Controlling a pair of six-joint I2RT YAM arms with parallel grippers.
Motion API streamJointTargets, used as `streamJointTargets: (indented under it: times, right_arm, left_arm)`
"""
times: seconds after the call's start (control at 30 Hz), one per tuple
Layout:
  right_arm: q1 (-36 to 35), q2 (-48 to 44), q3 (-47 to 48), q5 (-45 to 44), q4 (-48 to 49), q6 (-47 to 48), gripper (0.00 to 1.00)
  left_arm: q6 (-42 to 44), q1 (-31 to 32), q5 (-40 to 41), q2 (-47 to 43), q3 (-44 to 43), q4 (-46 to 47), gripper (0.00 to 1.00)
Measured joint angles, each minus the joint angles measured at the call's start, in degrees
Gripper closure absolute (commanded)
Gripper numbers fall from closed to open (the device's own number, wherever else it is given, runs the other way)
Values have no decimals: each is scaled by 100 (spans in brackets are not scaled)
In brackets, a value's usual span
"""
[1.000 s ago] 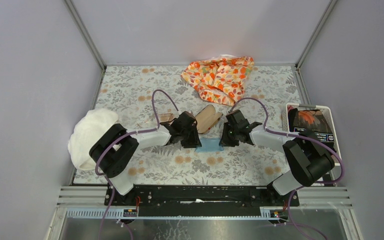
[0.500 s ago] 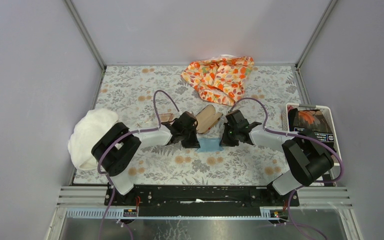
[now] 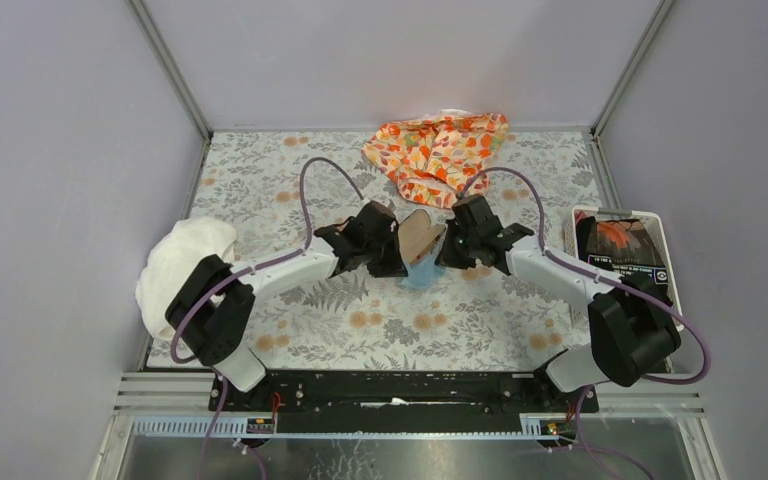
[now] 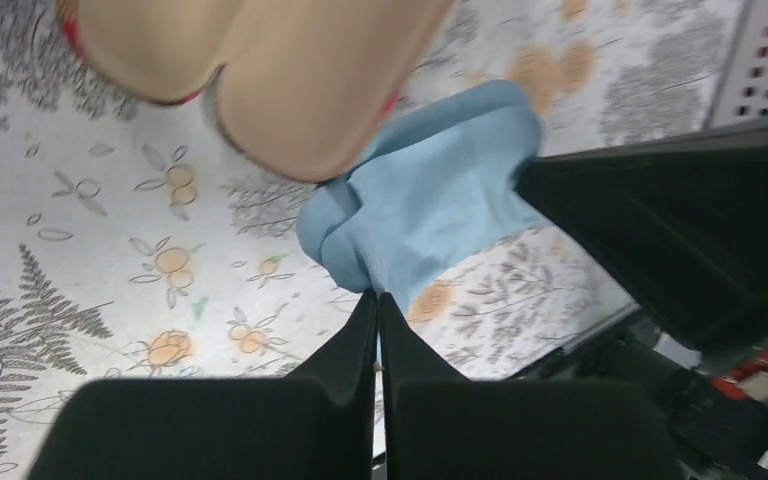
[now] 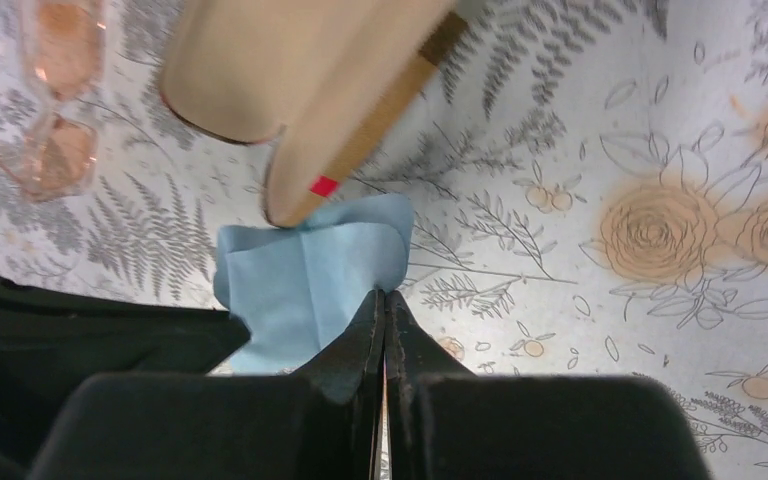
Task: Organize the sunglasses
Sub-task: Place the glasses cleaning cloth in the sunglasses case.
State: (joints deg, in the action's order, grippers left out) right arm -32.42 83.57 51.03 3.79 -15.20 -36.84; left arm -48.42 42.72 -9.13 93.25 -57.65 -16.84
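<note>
Sunglasses (image 5: 55, 150) with orange-pink lenses lie on the floral table (image 3: 260, 170), ahead and to the left of the right gripper (image 5: 385, 297), beyond the open tan case (image 3: 418, 235). Their two lenses line up one ahead of the other along that gripper's forward direction. The view's edge cuts the frame, and the arms cannot be made out.

The right gripper faces the left gripper (image 4: 376, 300), and each has its fingers pressed together on an edge of the small blue cloth (image 4: 430, 200). The cloth sags between them just ahead of both sets of fingertips. The case's rounded end overlaps the cloth's far edge; whether they touch cannot be told.

Behind both grippers, floral tabletop stretches back to the arm bases. Ahead of them, an orange leaf-print fabric (image 3: 440, 155) lies against the back wall. A white bundle (image 3: 175, 270) sits by the wall on the left gripper's outer side. A white basket (image 3: 615, 211) stands by the wall on the right gripper's outer side. Both are well apart from the fingers.
</note>
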Motion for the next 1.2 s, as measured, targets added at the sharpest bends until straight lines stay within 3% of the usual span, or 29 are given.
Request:
streamJointTargets:
  times: [0.17,0.47,0.83,1.2]
  right_arm:
    - [0,-4,560,-173,-223,177,100]
    - [70,660,1633,-428,-341,575,100]
    - [240,1930,2339,-435,-424,1014,100]
    - [361,2599,2780,-490,-590,1338,100]
  left_arm:
    - [81,-66,-11,-188,-466,-94,100]
    - [72,-496,-96,-199,-525,-48,100]
    - [-120,-564,-227,614,-557,267,100]
    - [-210,-566,-249,984,-564,560,100]
